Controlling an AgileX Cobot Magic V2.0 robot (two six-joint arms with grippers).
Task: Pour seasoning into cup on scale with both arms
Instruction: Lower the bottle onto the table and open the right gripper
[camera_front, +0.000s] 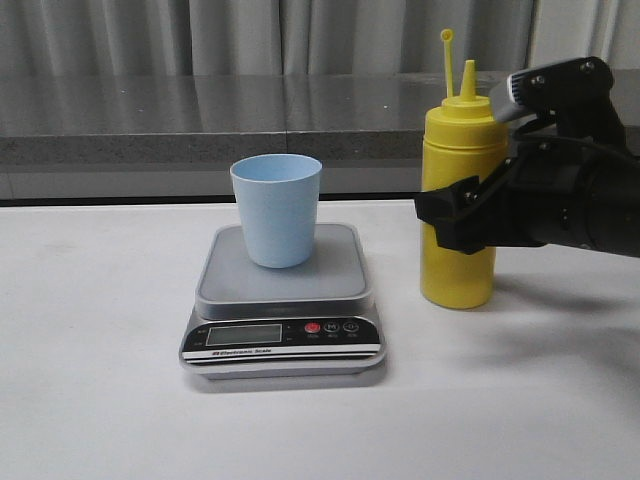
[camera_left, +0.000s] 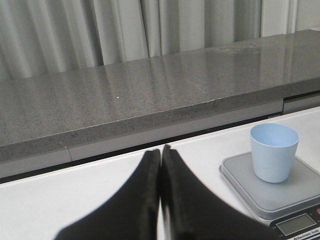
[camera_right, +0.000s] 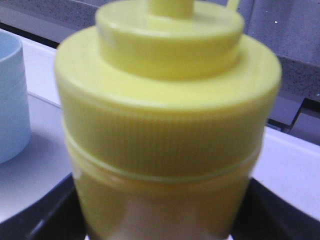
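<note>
Grey curtains and a speckled stone ledge back a white bench (camera_front: 90, 400), where the pouring job stands at its opening stage. At the centre of the front view sits the scale (camera_front: 283, 305), its display and buttons facing the camera, and the pale blue cup (camera_front: 277, 209) stands upright on the platform, toward the back edge. Nothing can be seen inside the cup from the left wrist view, though its floor is partly hidden.

At three o'clock from the cup, well clear of the scale, the yellow seasoning bottle (camera_front: 460, 200) stands upright on the bench, nozzle and tethered stopper stick pointing up. The right hand (camera_front: 470, 215) reaches in from the right with its fingers on either side of the bottle's middle; the right wrist view shows the bottle filling the frame between dark fingers (whether they already press on it cannot be told). The left hand (camera_left: 160, 165) waits away from the action, fingertips pressed together on nothing, the cup at its two o'clock.

Placement looks done; judging by this, the lift, the tilt over the cup and the pour itself are all left.
</note>
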